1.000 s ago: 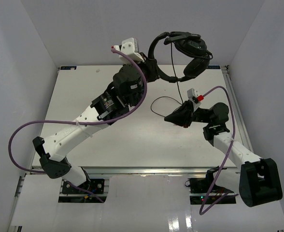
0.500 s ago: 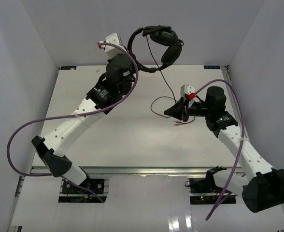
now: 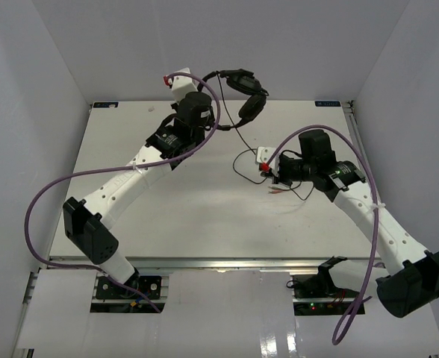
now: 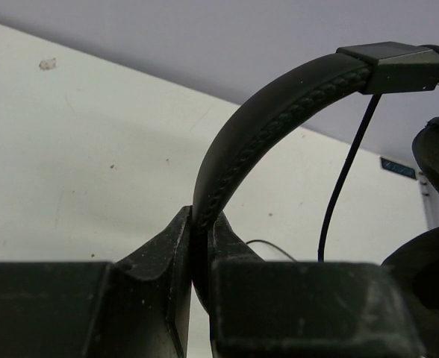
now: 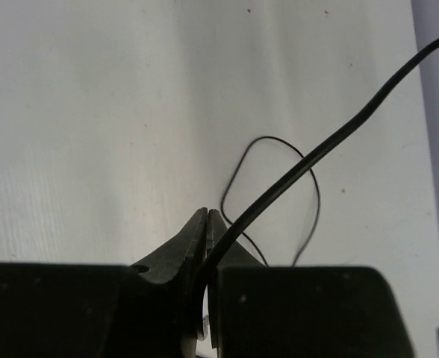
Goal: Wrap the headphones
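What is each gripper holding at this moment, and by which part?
The left gripper is shut on the headphones, clamping the headband between its fingers. The right gripper is shut on their thin black cable, partway along it.

The headphones [image 3: 251, 104] are black all over, and their headband [image 4: 279, 112] carries a ribbed, stitched pattern along its edge. The thin cable [image 5: 331, 142] is black too. The table [image 3: 190, 216] is plain white with a few small dark specks. Both arms [image 3: 122, 186] are white with black joints, trailing purple cables [image 3: 27, 224]. The left gripper [image 4: 201, 224] and right gripper [image 5: 207, 216] are matte black.
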Controlling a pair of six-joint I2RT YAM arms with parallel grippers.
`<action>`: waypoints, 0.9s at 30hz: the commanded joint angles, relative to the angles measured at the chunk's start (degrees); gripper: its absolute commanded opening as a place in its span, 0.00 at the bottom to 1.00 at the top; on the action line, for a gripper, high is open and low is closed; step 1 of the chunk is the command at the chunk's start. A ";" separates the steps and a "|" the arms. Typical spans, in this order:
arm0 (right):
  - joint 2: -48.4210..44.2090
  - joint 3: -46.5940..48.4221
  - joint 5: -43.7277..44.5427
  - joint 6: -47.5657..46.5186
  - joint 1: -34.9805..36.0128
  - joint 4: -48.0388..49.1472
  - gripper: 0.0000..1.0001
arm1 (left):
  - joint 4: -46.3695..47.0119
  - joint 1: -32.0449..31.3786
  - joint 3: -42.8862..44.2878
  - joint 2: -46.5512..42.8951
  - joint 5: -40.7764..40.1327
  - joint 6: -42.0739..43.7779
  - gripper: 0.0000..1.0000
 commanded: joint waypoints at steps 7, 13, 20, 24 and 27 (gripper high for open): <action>-6.16 1.76 26.26 -21.06 7.52 0.88 0.08 | -0.19 0.82 -6.70 2.57 8.65 -4.78 0.00; -8.60 -2.80 34.87 -25.30 9.20 13.04 0.08 | -2.32 -0.11 -9.74 5.19 16.75 -2.79 0.00; -8.27 -4.32 37.47 -26.95 9.46 19.46 0.08 | -3.01 -1.11 -14.84 5.05 25.50 2.61 0.00; -7.58 -6.12 38.48 -28.05 9.38 21.44 0.09 | -3.12 -1.57 -16.65 4.62 30.28 5.56 0.00; -6.95 -5.93 38.45 -27.72 9.38 22.09 0.12 | -3.18 -2.11 -17.64 4.77 34.38 7.42 0.00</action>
